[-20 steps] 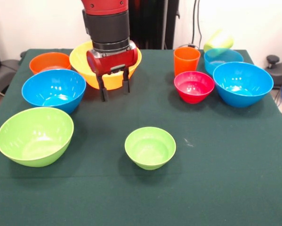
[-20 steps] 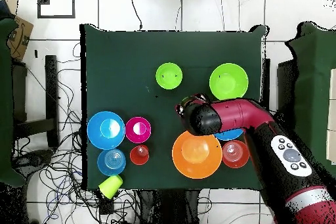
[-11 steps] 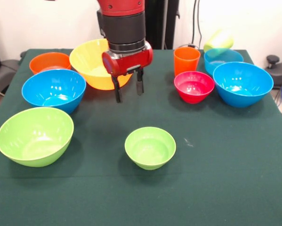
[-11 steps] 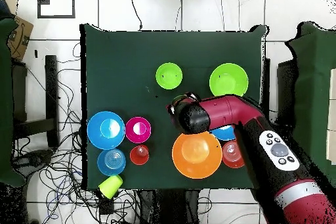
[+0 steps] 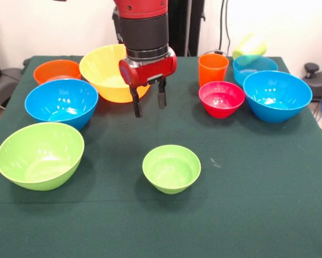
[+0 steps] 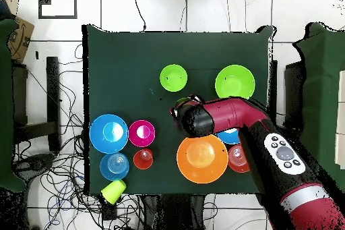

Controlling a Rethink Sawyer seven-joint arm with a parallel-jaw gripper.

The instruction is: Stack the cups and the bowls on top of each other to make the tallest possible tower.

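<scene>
No tower is built: every bowl sits alone on the green surface [image 5: 257, 177]. The small green bowl [image 5: 171, 167] is set near the front, with the big lime bowl [image 5: 40, 155] off to one side. The orange cup [image 5: 213, 69] is stood behind the red-pink bowl [image 5: 221, 99]. The pincer [image 5: 148, 105] is held open and empty above the surface, just in front of the big yellow bowl [image 5: 104, 70].

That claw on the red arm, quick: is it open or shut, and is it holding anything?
Gripper: open, holding nothing, hanging over bare cloth in front of the yellow bowl.
</scene>
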